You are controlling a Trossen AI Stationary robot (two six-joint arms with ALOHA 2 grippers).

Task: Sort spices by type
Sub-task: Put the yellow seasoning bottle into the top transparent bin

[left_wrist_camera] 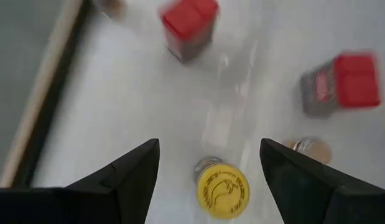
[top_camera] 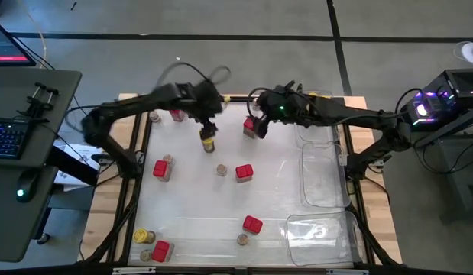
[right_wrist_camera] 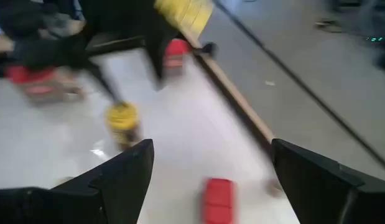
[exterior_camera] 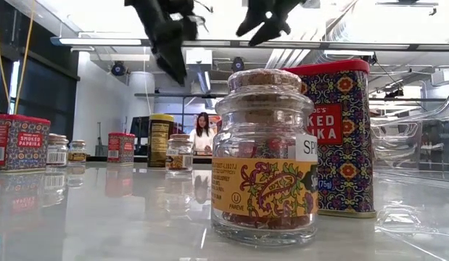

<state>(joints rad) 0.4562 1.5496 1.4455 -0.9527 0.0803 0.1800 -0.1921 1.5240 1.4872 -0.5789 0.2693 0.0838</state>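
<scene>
One yellow-lidded jar [left_wrist_camera: 221,188] stands upright just below the left gripper [left_wrist_camera: 208,163], between its partly open fingers, long axis straight up, lid on top; it looks just set down; next, lift clear and pick another spice; the right gripper [right_wrist_camera: 211,155] waits wide open beside a red tin [top_camera: 251,126].
</scene>
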